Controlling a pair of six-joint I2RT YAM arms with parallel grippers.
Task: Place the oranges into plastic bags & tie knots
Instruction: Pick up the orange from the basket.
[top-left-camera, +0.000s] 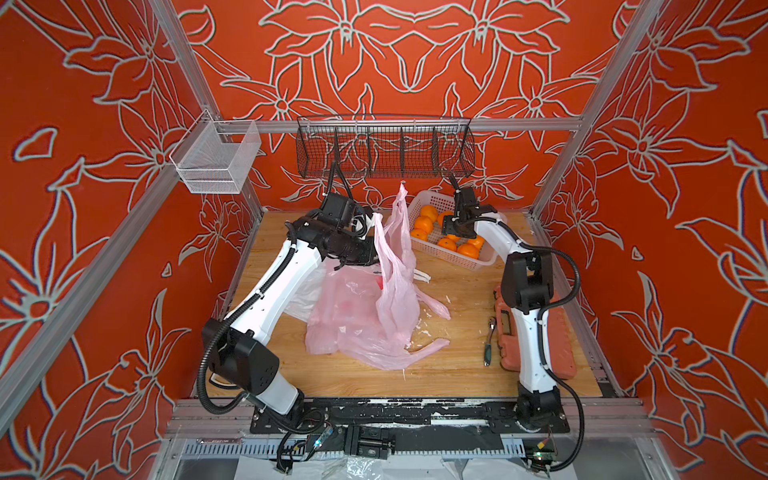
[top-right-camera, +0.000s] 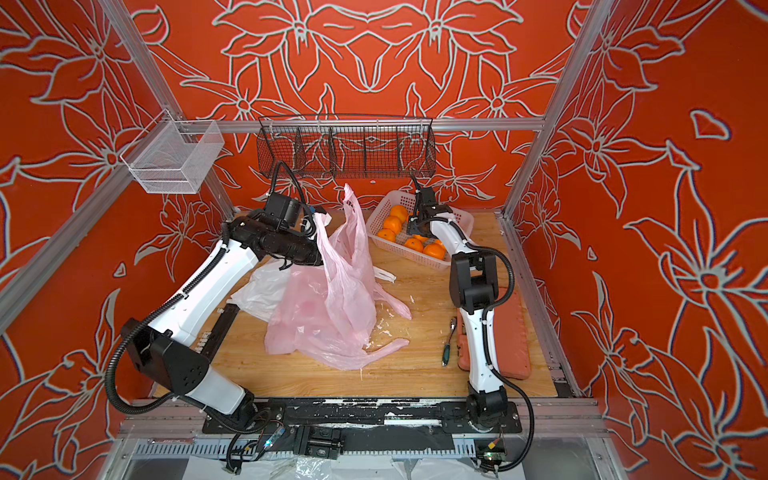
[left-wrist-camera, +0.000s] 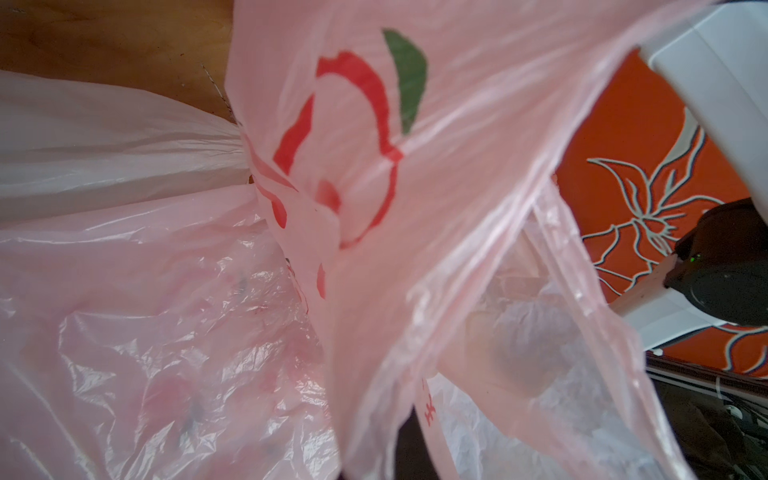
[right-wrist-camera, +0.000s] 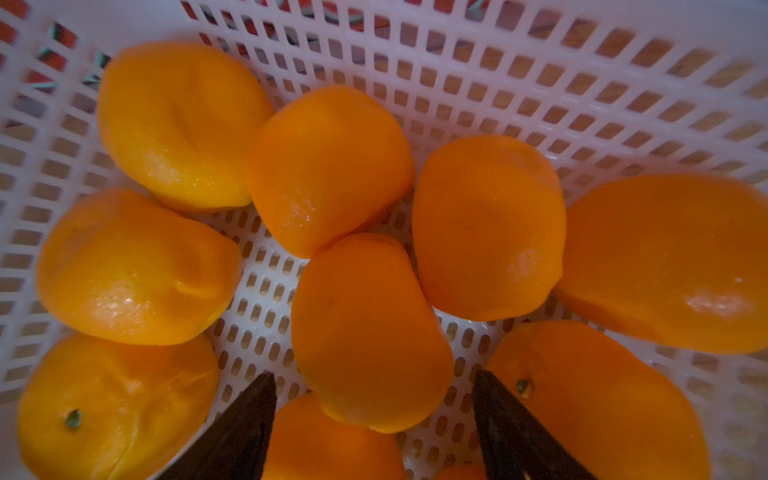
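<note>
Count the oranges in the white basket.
9 oranges clearly, all in the white basket: eight spread over its floor, one between the fingers of the open right end effector. An orange sliver beside one finger may be a tenth. Others could be hidden.

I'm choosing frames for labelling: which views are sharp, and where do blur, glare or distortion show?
Both top views: sharp, evenly lit. Left wrist: pink bag very close, soft-focused, with glare on its creases. Right wrist: oranges stretched and smeared, white basket blurred toward the edges.
</note>
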